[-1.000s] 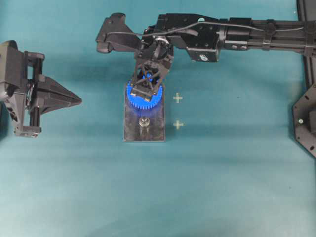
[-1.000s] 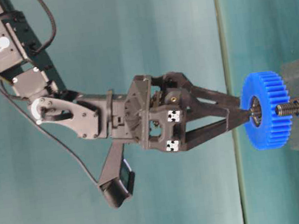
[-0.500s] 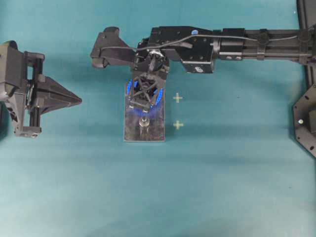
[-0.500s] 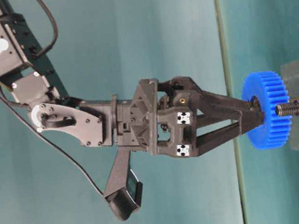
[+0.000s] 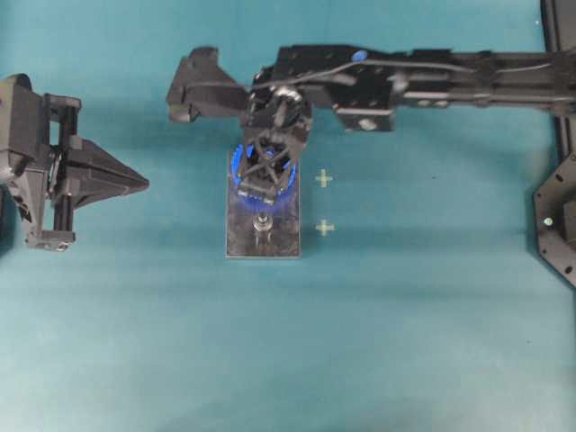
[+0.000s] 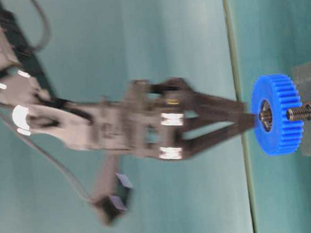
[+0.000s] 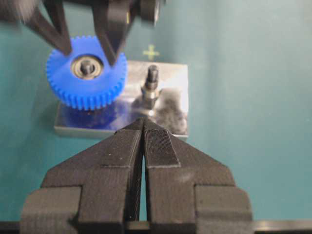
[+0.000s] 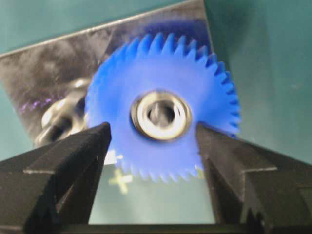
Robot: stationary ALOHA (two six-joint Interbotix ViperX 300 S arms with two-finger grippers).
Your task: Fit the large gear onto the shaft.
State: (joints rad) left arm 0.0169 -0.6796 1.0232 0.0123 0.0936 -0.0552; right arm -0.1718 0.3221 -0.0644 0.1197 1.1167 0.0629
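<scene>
The large gear (image 7: 85,92), bright blue, lies flat over the far end of the grey plate (image 7: 173,109). The shaft's tip (image 7: 87,67) shows inside its silvery hub. My right gripper (image 8: 152,126) stands open straight above the gear (image 8: 204,97), one finger on each side of the hub. Its tips are at or just off the blue face, holding nothing. From above, the gripper (image 5: 264,180) hides most of the gear (image 5: 238,167). The left gripper (image 5: 144,184) is shut and empty, well left of the plate, pointing at it.
A second identical post (image 5: 263,223) stands bare on the near half of the plate (image 5: 261,245). Two yellow cross marks (image 5: 324,178) (image 5: 325,228) lie right of the plate. The right arm spans the back. A black arm base (image 5: 558,225) sits at the right edge.
The right arm has straightened and its wrist has swung, so the gripper now covers more of the gear and is blurred with motion. The gear has stayed where it was. The left gripper is unmoved.
</scene>
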